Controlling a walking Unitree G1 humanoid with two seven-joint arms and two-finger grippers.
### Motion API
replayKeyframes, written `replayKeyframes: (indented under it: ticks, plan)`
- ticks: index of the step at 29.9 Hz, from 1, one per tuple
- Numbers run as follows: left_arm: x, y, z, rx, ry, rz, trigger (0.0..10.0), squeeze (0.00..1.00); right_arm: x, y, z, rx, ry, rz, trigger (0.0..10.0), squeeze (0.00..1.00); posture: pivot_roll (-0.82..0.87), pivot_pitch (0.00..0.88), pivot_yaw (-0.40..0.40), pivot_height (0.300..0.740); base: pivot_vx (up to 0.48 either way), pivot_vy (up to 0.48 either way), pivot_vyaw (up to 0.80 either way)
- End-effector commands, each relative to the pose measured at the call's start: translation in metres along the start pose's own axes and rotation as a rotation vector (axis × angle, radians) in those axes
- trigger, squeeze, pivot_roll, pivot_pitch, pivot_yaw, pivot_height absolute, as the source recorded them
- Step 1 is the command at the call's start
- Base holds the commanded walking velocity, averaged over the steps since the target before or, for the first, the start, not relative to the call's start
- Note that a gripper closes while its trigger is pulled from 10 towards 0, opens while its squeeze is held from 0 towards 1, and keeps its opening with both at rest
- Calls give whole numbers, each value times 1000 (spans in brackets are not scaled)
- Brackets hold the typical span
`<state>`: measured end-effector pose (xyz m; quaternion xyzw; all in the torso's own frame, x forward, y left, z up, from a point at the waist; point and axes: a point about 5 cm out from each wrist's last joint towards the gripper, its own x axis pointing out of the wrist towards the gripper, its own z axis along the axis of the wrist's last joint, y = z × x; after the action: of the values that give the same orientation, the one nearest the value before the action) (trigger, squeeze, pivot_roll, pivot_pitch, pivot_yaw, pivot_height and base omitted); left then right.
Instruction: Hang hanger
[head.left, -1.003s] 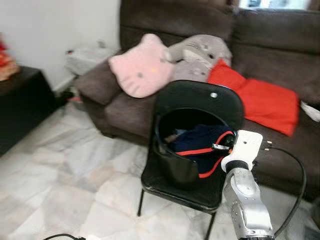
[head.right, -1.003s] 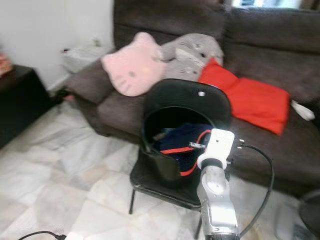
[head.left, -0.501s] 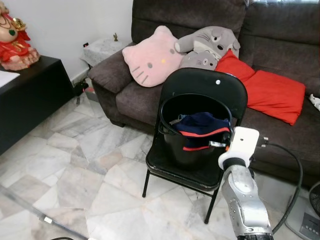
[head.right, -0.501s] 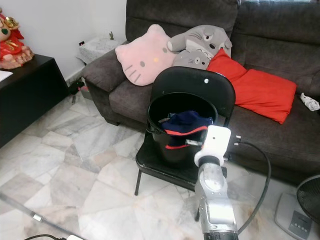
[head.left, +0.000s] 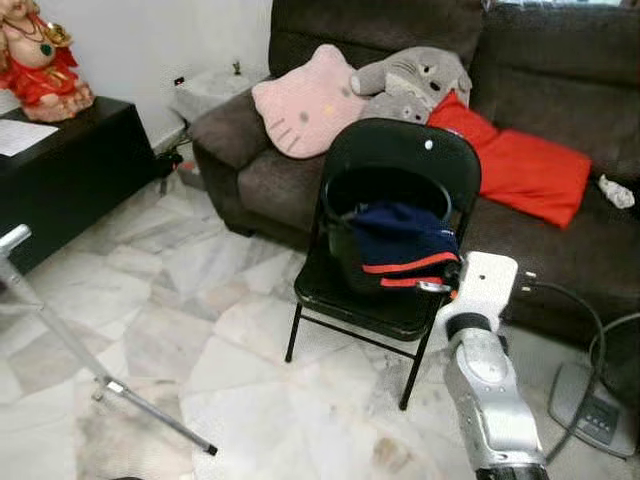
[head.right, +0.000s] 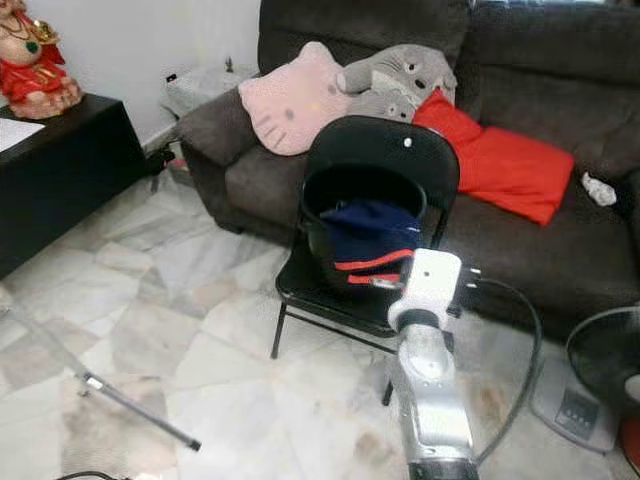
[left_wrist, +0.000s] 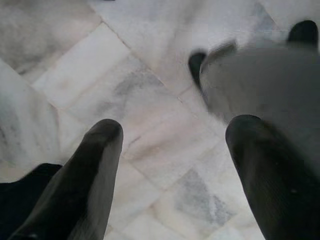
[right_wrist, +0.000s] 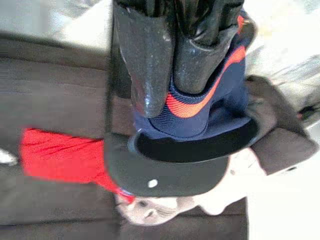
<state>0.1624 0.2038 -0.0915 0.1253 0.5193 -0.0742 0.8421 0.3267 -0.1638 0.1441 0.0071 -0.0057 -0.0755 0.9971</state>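
Right hand (right_wrist: 172, 75) is reaching forward over the black folding chair (head.left: 400, 160), fingers pressed nearly together and gripping navy cloth. A navy garment with red-orange trim (head.left: 402, 245) is hanging from that grip and draping over the rim of the black bucket (head.left: 345, 190), which is sitting on the chair seat. Judgement: the garment is held directly in the fingers and being lifted out of the bucket, which serves as the laundry container.

Left hand (left_wrist: 170, 145) is hanging idle above the marble floor (head.left: 180, 340), fingers spread wide, holding nothing.

A metal rack leg (head.left: 90, 360) is slanting across the floor on the robot's left, probably the drying stand where the hanger belongs. Behind the chair, the brown sofa (head.left: 560, 80) is carrying a pink cat cushion (head.left: 300, 100) and a red cushion (head.left: 520, 165).
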Motion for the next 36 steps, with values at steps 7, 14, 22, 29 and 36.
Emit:
replayKeyframes:
  ticks: [7, 14, 22, 29, 36]
  plan:
    - [-1, -2, -9, -6, 34, -11, 10000, 0, 0, 9, 10, 10, -55, 38, 10000, 0, -101, 107, 16, 740, -271, 0, 0]
    - [-1, -2, -9, -6, 33, -10, 10000, 0, -5, 28, 37, 3, -206, 175, 10000, 0, -102, 111, 17, 740, -273, 0, 0]
    - [-1, -2, -9, -3, 36, -11, 10000, 0, -11, 53, 62, -23, -300, 334, 10000, 0, -99, 114, 16, 740, -272, 0, 0]
    - [-1, -3, -9, -4, 38, -12, 10000, 0, -18, 69, 65, -58, -314, 485, 10000, 0, -97, 116, 16, 740, -271, 0, 0]
    - [0, -3, -9, -5, 39, -10, 10000, 0, -40, 95, 60, -95, -283, 766, 10000, 0, -97, 117, 14, 740, -114, 0, 0]
